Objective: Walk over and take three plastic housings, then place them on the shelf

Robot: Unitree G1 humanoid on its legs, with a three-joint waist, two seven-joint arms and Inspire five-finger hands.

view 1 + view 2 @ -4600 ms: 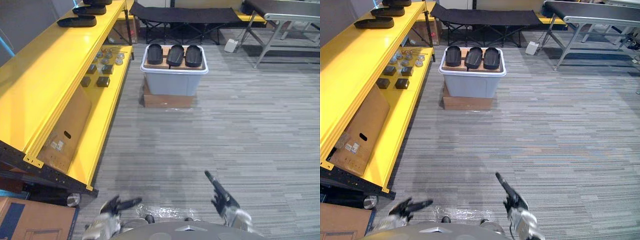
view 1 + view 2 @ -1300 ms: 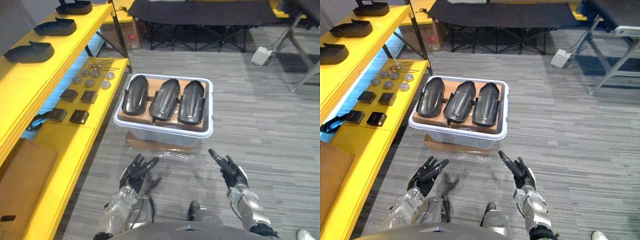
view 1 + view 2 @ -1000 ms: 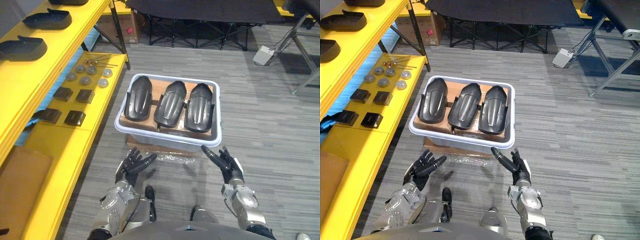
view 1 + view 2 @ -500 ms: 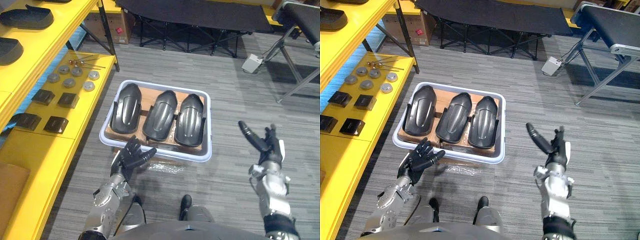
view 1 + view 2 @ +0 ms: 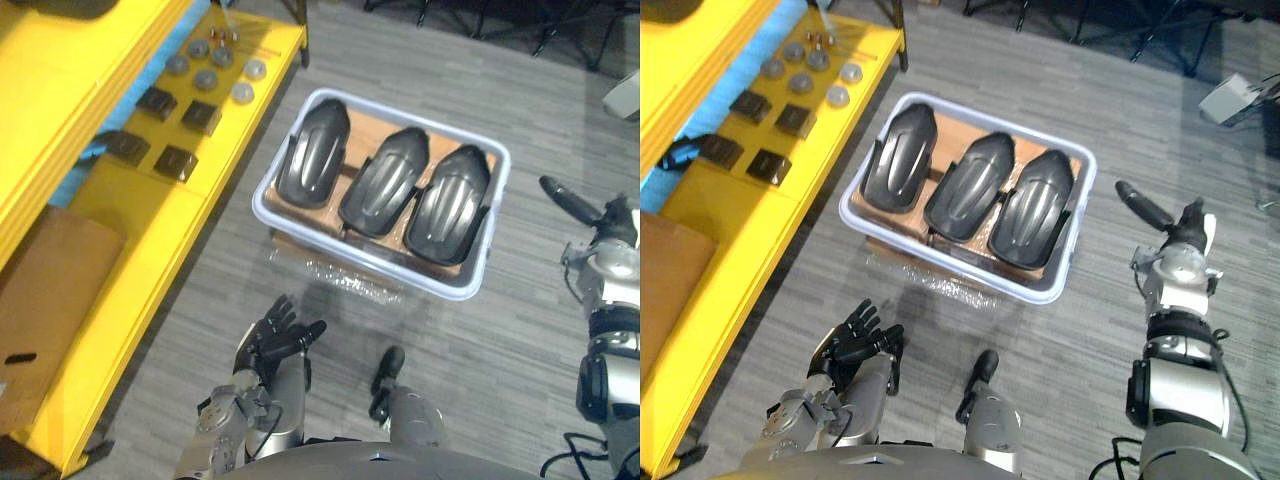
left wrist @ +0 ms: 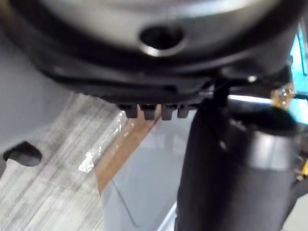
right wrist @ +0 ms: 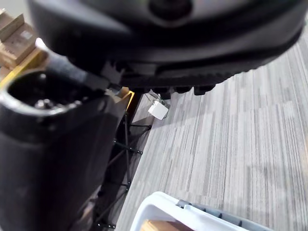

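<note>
Along the left edge ran the yellow shelf, its lower level carrying small black blocks and metal discs toward the far end. Just short of the bin's near-left corner, the left hand hung low over the floor, fingers loose, spread and empty. Beyond it stood the pale bin, holding all three plastic housings close beside one another on a cardboard sheet: the left housing, the middle housing and the right housing. Off the bin's right edge, the right hand was raised, fingers straight and holding nothing.

The walk looked finished and the first pick seemed to be the step in hand. It would likely go best with a hand brought in over the near rim onto an outer housing, where one side lay free. Closing on the long edges rather than the smooth domed back should guard against slipping, and a straight lift would spare its neighbours.
</note>
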